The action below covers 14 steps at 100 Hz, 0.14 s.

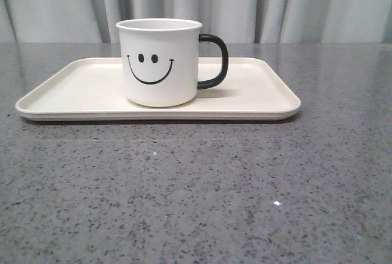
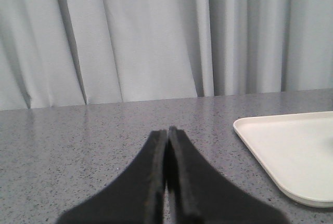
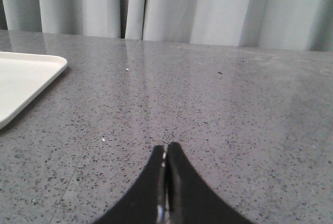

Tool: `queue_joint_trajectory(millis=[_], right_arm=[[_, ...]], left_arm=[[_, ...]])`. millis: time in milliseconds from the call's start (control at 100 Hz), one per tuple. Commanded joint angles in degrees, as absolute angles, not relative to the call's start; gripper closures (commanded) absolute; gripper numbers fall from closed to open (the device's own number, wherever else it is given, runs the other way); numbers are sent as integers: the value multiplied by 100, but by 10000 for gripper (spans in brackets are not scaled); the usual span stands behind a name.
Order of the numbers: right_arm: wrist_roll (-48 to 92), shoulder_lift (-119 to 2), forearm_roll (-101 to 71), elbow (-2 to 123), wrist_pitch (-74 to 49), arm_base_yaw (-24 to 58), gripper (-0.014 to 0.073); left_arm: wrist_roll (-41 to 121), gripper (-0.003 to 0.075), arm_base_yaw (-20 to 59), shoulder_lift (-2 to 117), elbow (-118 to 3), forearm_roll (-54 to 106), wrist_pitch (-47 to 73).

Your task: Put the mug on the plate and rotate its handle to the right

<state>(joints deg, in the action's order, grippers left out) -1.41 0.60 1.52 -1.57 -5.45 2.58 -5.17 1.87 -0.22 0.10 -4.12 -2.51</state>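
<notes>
a grey speckled stone-look table [image 1: 196, 190] carries the cream rectangular plate [image 1: 79, 89], which lies flat on it, toward the table's far edge by the curtain.

A grey speckled stone-look surface [image 1: 196, 196] fills the foreground of the front view and runs back to the far edge. It is glossy, with small bright glints of reflected light and faint pale reflections. Behind it hangs a pale grey-white pleated fabric curtain [image 1: 306, 3] in vertical folds, spanning the whole width. Whether the curtain touches the surface's far edge is hard to tell.
</notes>
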Motion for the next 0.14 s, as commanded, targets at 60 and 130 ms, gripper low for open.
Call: queue_joint_trajectory(millis=[60,130], right_arm=[[-149,181,173,-157,-131,215,704],[-149,181,173,-157,-131,215,704]], left_arm=[[-543,740,171,-190,54,-370,-735],[-543,740,171,-190,54,-370,-735]])
